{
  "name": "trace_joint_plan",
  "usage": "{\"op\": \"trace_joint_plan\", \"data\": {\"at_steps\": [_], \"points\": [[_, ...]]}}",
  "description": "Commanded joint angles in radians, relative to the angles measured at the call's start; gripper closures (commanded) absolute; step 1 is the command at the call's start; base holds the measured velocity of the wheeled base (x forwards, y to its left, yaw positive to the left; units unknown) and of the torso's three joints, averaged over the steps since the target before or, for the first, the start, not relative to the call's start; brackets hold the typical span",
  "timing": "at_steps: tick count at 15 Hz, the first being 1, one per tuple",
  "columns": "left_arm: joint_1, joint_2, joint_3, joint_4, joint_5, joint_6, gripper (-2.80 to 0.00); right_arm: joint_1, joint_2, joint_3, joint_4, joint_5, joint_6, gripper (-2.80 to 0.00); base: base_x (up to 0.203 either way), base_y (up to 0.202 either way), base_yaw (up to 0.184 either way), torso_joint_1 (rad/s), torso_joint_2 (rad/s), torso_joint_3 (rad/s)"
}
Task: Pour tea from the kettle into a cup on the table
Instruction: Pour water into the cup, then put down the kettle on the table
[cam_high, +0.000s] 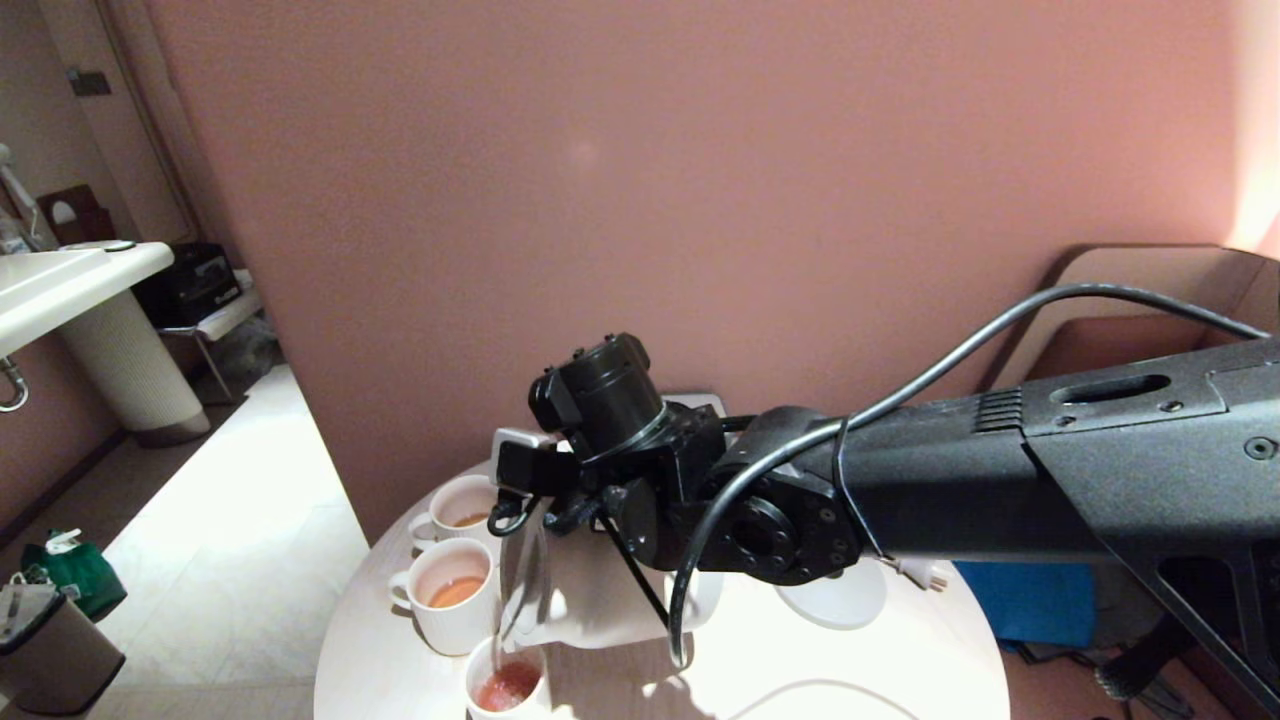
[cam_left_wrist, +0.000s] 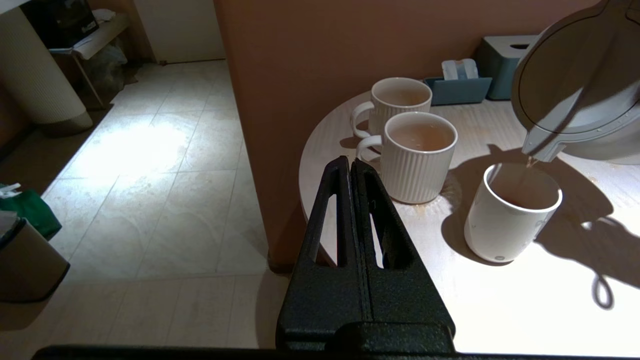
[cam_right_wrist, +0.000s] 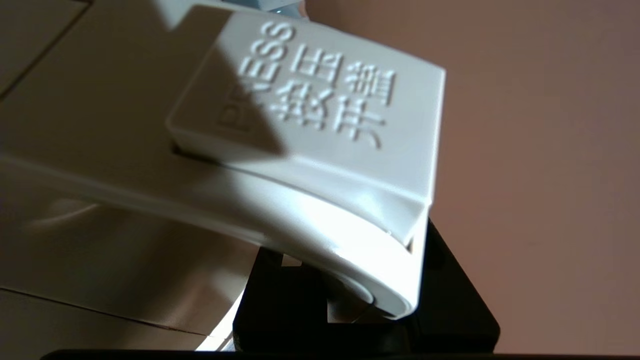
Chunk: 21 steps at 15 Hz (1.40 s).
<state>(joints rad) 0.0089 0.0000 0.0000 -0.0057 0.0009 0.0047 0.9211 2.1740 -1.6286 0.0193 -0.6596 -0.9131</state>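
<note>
Right gripper (cam_right_wrist: 350, 295) clamped on tilted kettle (cam_left_wrist: 575, 90) handle, above cup (cam_left_wrist: 510, 220). Left gripper (cam_left_wrist: 352, 172) closed, empty. Reddish tea (cam_high: 508, 686) in cup.

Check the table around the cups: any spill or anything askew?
Faint speckled residue rings the foot of the nearer ribbed mug on the table, perhaps dried drips. Otherwise the kettle is tilted, pouring tea cleanly into the cup.

one kettle (cam_left_wrist: 575, 85), one small cup (cam_left_wrist: 510, 215), two ribbed mugs (cam_left_wrist: 417, 155), one round table (cam_left_wrist: 500, 300), two blue boxes (cam_left_wrist: 457, 87)
</note>
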Motion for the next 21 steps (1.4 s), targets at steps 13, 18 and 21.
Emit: {"op": "trace_joint_plan", "data": {"at_steps": [13,18,21], "points": [[0.0,0.002,0.0,0.0,0.001,0.0,0.0,-0.094,-0.071,0.274,-0.127,0.049,0.547,0.0,0.0,0.0,0.0,0.0,0.0,0.0],[0.0,0.002,0.0,0.0,0.001,0.0,0.0,-0.272,-0.197,0.405,-0.27,0.13,0.697,0.0,0.0,0.0,0.0,0.0,0.0,0.0],[0.0,0.002,0.0,0.0,0.001,0.0,0.0,-0.374,-0.279,0.533,-0.328,0.202,0.817,0.0,0.0,0.0,0.0,0.0,0.0,0.0]]}}
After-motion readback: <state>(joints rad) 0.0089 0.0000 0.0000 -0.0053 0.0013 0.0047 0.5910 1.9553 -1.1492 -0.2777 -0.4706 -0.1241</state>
